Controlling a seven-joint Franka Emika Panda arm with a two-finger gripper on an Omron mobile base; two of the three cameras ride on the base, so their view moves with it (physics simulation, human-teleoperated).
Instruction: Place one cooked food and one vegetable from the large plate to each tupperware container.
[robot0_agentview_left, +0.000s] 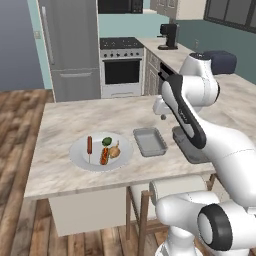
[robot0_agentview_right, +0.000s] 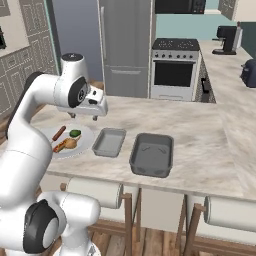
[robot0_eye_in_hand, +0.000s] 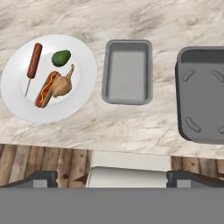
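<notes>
The big white plate (robot0_eye_in_hand: 15, 98) still holds all four foods: the sausage on a stick (robot0_eye_in_hand: 33, 61), the hot dog (robot0_eye_in_hand: 46, 89), the green vegetable (robot0_eye_in_hand: 61, 57) and the onion (robot0_eye_in_hand: 62, 85). Just beside the plate sits the light grey tray (robot0_eye_in_hand: 127, 72), with the dark grey tray (robot0_eye_in_hand: 203, 96) past it. The gripper (robot0_agentview_left: 163, 117) hangs above the counter (robot0_agentview_left: 75, 120), about in line with the light tray, fingers spread wide and holding nothing.

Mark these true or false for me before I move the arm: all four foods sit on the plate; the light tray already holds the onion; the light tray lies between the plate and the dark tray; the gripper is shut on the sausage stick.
1. All four foods sit on the plate: true. The sausage on a stick, green vegetable, hot dog and onion all lie there.
2. The light tray holds the onion: false. It holds nothing.
3. The light tray lies between the plate and the dark tray: true.
4. The gripper is shut on the sausage stick: false. It hangs open above the counter, holding nothing.
</notes>
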